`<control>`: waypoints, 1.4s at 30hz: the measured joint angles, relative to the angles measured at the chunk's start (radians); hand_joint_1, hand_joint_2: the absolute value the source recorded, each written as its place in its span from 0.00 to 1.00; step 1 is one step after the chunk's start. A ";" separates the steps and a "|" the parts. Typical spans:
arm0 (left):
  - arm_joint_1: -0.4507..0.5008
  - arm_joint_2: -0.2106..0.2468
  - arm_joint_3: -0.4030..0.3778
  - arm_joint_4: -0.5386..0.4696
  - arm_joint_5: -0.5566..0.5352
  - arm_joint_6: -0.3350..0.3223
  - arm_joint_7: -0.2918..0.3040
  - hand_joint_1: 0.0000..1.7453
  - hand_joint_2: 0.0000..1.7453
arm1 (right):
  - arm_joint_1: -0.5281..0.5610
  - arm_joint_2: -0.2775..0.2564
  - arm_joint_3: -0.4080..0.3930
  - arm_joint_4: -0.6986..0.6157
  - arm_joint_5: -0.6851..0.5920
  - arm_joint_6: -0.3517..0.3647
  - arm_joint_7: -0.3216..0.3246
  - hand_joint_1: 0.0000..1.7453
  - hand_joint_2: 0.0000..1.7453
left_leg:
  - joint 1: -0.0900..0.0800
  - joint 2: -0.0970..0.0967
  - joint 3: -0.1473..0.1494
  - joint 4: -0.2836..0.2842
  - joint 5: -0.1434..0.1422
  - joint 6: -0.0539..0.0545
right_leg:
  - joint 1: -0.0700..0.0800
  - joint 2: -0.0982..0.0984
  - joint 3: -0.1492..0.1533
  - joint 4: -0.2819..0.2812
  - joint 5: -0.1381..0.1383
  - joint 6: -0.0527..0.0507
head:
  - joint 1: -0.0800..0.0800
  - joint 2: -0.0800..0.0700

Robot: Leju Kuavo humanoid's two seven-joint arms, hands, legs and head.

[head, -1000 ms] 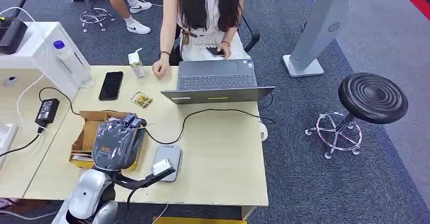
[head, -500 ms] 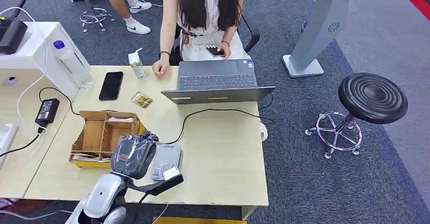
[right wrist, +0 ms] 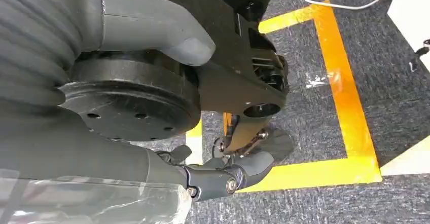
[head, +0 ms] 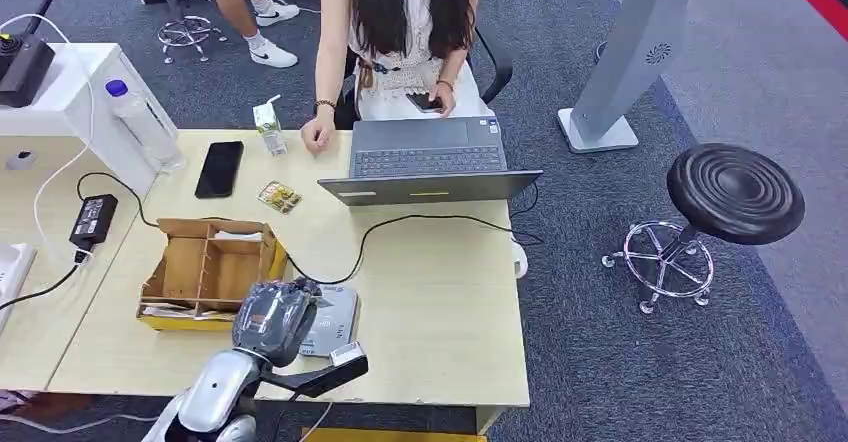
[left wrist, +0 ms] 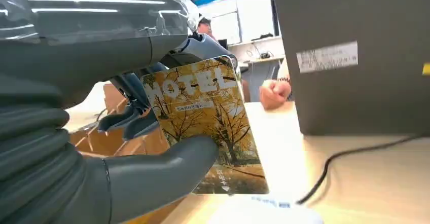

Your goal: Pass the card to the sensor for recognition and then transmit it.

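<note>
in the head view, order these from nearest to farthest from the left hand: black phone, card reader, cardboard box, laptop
1. Card reader, right beside the left hand.
2. Cardboard box, just behind the hand, toward the robot's left.
3. Black phone and laptop, both near the table's far edge, too close to call.

From above, the left hand covers only a little of the grey sensor, and the card it holds is out of sight there. At the wrist, the thumb hides the card's lower middle, and its small print is too fine to read.
</note>
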 joint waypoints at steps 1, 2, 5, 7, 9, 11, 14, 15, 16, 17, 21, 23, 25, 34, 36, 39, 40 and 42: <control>0.000 0.000 -0.005 0.009 0.000 -0.001 0.001 1.00 1.00 | 0.000 0.000 0.000 0.000 0.001 0.000 0.000 0.00 1.00 | 0.000 0.000 0.000 0.000 0.000 0.000 | 0.000 0.000 0.000 0.000 0.000 0.000 | 0.000 0.000; 0.000 0.000 -0.009 0.016 -0.002 -0.002 0.001 1.00 1.00 | 0.000 0.000 0.000 0.000 0.002 0.000 0.001 0.00 1.00 | 0.000 0.000 0.000 0.000 0.000 0.000 | 0.000 0.000 0.000 0.000 0.000 0.000 | 0.000 0.000; 0.000 -0.001 -0.012 0.034 -0.002 -0.003 0.005 1.00 1.00 | 0.000 0.000 0.000 0.000 0.003 -0.003 0.000 0.00 1.00 | 0.000 0.000 0.000 0.000 0.000 0.000 | 0.000 0.000 0.000 0.000 0.000 0.000 | 0.000 0.000; 0.000 -0.003 -0.013 0.051 -0.001 -0.007 0.008 1.00 1.00 | 0.000 0.000 0.000 0.000 0.006 0.000 0.004 0.00 1.00 | 0.000 0.000 0.000 0.000 0.000 0.000 | 0.000 0.000 0.000 0.000 0.000 0.000 | 0.000 0.000; 0.000 -0.006 -0.013 0.068 0.014 -0.028 0.008 1.00 1.00 | 0.000 0.000 0.000 0.000 0.010 0.000 0.009 0.00 1.00 | 0.000 0.000 0.000 0.000 0.000 0.000 | 0.000 0.000 0.000 0.000 0.000 0.000 | 0.000 0.000; -0.006 -0.006 -0.013 0.090 0.066 -0.071 -0.014 1.00 1.00 | -0.001 0.000 0.000 0.000 0.016 0.000 0.016 0.00 1.00 | 0.000 0.000 0.000 0.000 0.000 0.000 | 0.000 0.000 0.000 0.000 0.000 0.000 | 0.000 0.000; -0.034 -0.002 -0.013 0.123 0.123 -0.092 -0.032 1.00 1.00 | -0.002 0.000 0.000 0.000 0.024 0.004 0.020 0.00 1.00 | 0.000 -0.002 0.001 0.000 0.000 0.000 | 0.000 -0.003 0.003 0.000 0.000 0.000 | 0.000 0.000; -0.039 0.000 -0.013 0.133 0.137 -0.095 -0.039 1.00 1.00 | -0.003 0.000 0.000 0.000 0.026 0.005 0.021 0.00 1.00 | 0.000 -0.002 0.002 0.000 0.000 0.000 | 0.000 -0.003 0.003 0.000 0.000 0.000 | 0.000 0.000; -0.046 0.002 -0.013 0.141 0.149 -0.099 -0.041 1.00 1.00 | -0.003 0.000 0.000 0.000 0.027 0.005 0.023 0.00 1.00 | 0.000 -0.002 0.002 0.000 0.000 0.000 | 0.000 -0.003 0.003 0.000 0.000 0.000 | 0.000 0.000; -0.053 0.003 -0.013 0.149 0.163 -0.104 -0.043 1.00 1.00 | -0.004 0.000 0.000 0.000 0.029 0.005 0.025 0.00 1.00 | 0.000 -0.002 0.002 0.000 0.000 0.000 | 0.000 -0.003 0.004 0.000 0.000 0.000 | 0.000 0.000; -0.067 0.016 -0.013 0.162 0.186 -0.112 -0.049 1.00 1.00 | -0.005 0.000 0.000 0.000 0.034 0.008 0.027 0.00 1.00 | 0.000 -0.002 0.004 0.000 0.000 0.000 | 0.000 -0.003 0.005 0.000 0.000 0.000 | 0.000 0.000; -0.073 0.022 -0.013 0.163 0.195 -0.106 -0.050 1.00 1.00 | -0.004 0.000 0.000 0.000 0.033 0.007 0.027 0.00 1.00 | 0.000 -0.002 0.005 0.000 0.001 0.000 | 0.000 -0.003 0.006 0.000 0.000 0.000 | 0.000 0.000; -0.074 0.025 -0.013 0.159 0.182 -0.044 -0.043 1.00 1.00 | -0.004 0.000 0.000 0.000 0.025 -0.004 0.017 0.00 1.00 | 0.000 -0.002 0.005 0.000 0.001 0.000 | 0.000 -0.003 0.005 0.000 0.000 0.000 | 0.000 0.000; -0.101 -0.006 0.057 -0.062 0.010 0.341 0.017 1.00 1.00 | 0.000 0.009 -0.001 0.001 0.039 -0.021 -0.003 0.00 1.00 | 0.000 -0.003 0.001 0.000 0.003 0.001 | 0.000 -0.004 0.002 0.001 0.001 0.000 | 0.000 0.000; -0.101 -0.006 0.057 -0.062 0.010 0.341 0.017 1.00 1.00 | 0.000 0.009 -0.001 0.001 0.039 -0.021 -0.003 0.00 1.00 | 0.000 -0.003 0.001 0.000 0.003 0.001 | 0.000 -0.004 0.002 0.001 0.001 0.000 | 0.000 0.000; -0.104 -0.006 0.062 -0.070 0.006 0.348 0.017 1.00 1.00 | -0.001 0.010 0.000 0.001 0.040 -0.020 -0.003 0.00 1.00 | 0.000 -0.003 0.001 0.000 0.003 0.001 | 0.000 -0.004 0.002 0.001 0.001 0.000 | -0.001 0.000; -0.106 -0.007 0.068 -0.076 0.003 0.355 0.017 1.00 1.00 | -0.001 0.010 0.000 0.001 0.042 -0.020 -0.002 0.00 1.00 | 0.000 -0.003 0.001 0.000 0.003 0.001 | 0.000 -0.004 0.002 0.001 0.001 0.000 | -0.001 0.000; -0.122 -0.009 0.103 -0.114 -0.015 0.388 0.012 1.00 1.00 | -0.001 0.011 0.000 0.001 0.046 -0.020 0.000 0.00 1.00 | 0.000 -0.003 0.001 0.000 0.003 0.001 | 0.000 -0.004 0.002 0.001 0.001 0.000 | -0.001 0.000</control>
